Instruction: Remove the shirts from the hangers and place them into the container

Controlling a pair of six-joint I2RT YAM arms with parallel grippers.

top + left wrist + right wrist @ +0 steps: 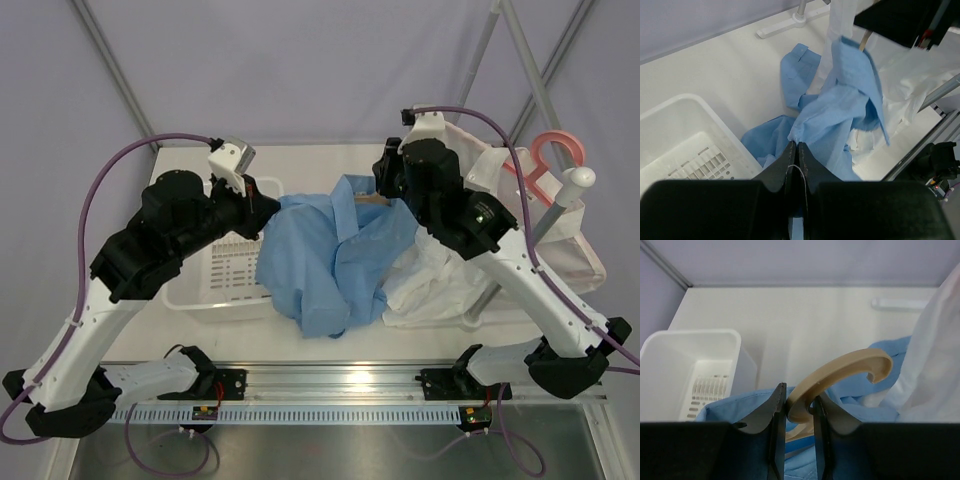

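Observation:
The light blue shirt (pixel 330 255) hangs crumpled above mid-table, its left edge over the rim of the white container (pixel 225 285). My left gripper (pixel 262 205) is shut on a fold of that blue shirt (pixel 840 110), with the cloth pinched at the fingertips of the left gripper (pixel 797 144). My right gripper (pixel 385 190) is shut on the tan hanger (pixel 366 198); in the right wrist view the tan hanger's hook (pixel 840 372) sits between the jaws of the right gripper (pixel 799 400), above the blue shirt (pixel 730 407). The white shirt (pixel 440 280) hangs at the right on the pink hanger (pixel 550 160).
A white pole with a round knob (pixel 578 180) stands at the right in front of the white shirt, its foot (pixel 790 22) on the table near the front. The container (pixel 680 135) sits left of the cloth, and slanted frame poles rise at both back corners.

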